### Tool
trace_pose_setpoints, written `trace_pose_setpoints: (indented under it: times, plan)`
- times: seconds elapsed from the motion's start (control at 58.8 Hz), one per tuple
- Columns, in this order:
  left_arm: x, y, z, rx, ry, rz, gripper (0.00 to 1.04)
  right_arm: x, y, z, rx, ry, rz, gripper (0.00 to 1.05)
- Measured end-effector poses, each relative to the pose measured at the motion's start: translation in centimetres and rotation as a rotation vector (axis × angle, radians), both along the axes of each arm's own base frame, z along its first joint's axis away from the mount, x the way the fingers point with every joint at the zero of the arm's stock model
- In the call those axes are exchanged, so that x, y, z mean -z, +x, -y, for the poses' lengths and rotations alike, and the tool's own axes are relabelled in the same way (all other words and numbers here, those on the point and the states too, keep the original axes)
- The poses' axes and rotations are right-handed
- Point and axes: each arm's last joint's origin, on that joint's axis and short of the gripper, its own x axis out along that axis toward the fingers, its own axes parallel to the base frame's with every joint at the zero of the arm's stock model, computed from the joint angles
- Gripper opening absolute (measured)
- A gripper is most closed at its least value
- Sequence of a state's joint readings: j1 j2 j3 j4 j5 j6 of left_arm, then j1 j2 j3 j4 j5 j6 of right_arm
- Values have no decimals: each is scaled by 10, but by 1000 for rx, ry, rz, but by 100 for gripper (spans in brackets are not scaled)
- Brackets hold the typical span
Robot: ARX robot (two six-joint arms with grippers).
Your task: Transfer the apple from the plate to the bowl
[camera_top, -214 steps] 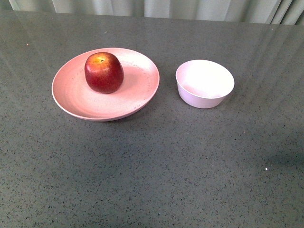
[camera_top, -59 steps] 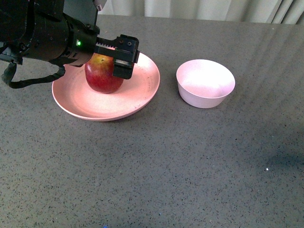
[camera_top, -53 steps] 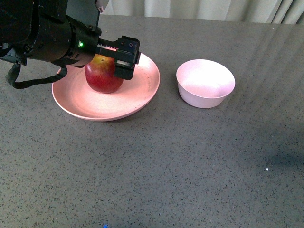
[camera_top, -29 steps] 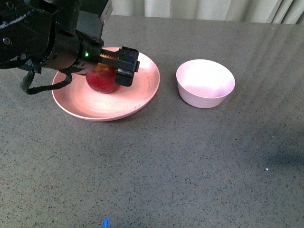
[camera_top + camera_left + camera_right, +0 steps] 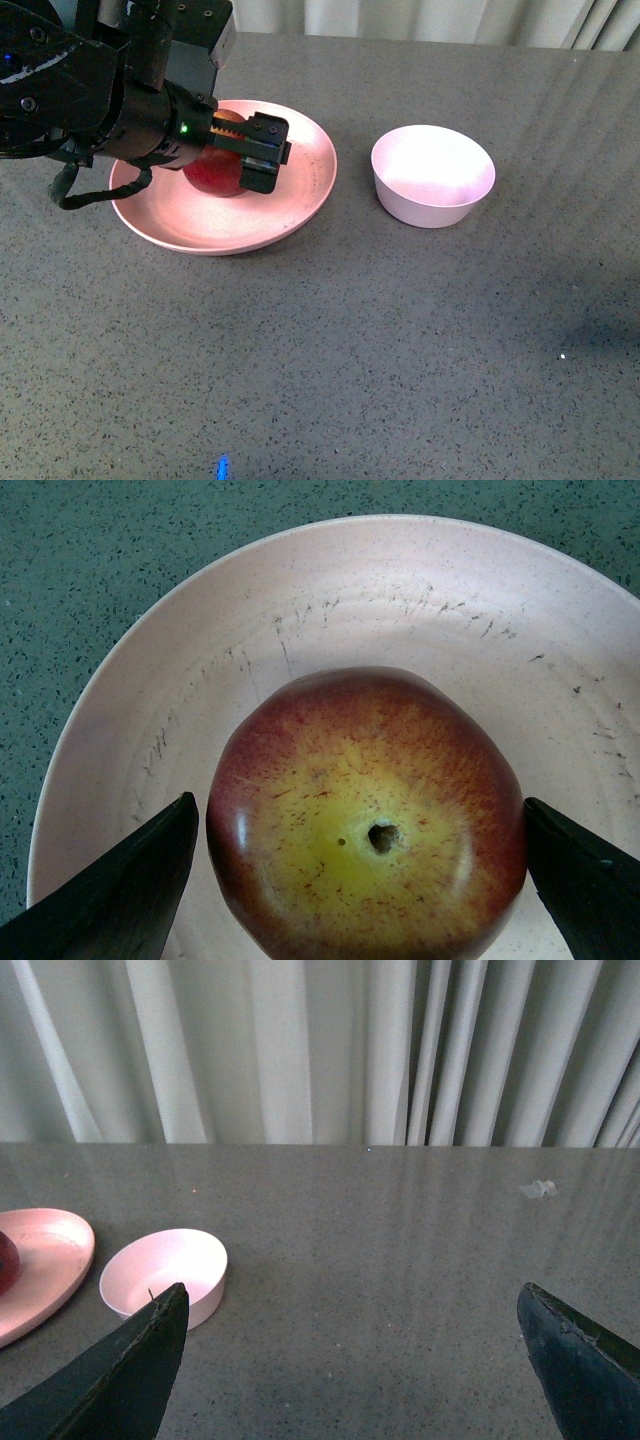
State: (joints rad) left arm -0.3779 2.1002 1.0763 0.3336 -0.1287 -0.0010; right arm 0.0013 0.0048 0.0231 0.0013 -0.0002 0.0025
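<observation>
**Apple on plate, left gripper astride**

Resting upright on the salmon-pink plate (image 5: 290,195), a little toward 11 o'clock of its middle: the dark red apple (image 5: 212,172), yellow stem patch facing up. Extended in from 9 o'clock, the left gripper (image 5: 243,150), spread open and not clamped, one black finger (image 5: 120,890) at each flank of the fruit. Thin gap on one side; contact on the other impossible to tell. At 3 o'clock of the plate, apart from it, the small pale bowl (image 5: 432,175). Over the grey table (image 5: 380,350), the right gripper (image 5: 350,1310), released, fingers spread wide.
</observation>
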Motion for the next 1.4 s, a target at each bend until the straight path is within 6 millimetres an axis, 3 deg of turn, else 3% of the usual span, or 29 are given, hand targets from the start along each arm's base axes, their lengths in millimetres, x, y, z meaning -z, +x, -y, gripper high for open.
trace_pose_setpoints:
  times: [0.17,0.374,0.528,0.732,0.919,1.072,1.225,1.395]
  plan:
    - [0,0,0,-7,5,3,77,0,0,0,0,0,0,96]
    - [-5,-4,3,-4,20,30,76,0,0,0,0,0,0,96]
    - [-23,-17,12,53,22,70,76,0,0,0,0,0,0,96]
    - [-59,-43,50,182,-32,106,76,0,0,0,0,0,0,96]
    - [-68,-66,95,286,-61,86,75,0,0,0,0,0,0,96]
    - [-75,-64,118,290,-61,108,75,0,0,0,2,0,0,96]
    - [-70,-59,143,306,-47,105,75,0,0,0,0,0,0,96]
    - [-66,-52,154,313,-45,101,75,0,0,0,0,0,0,96]
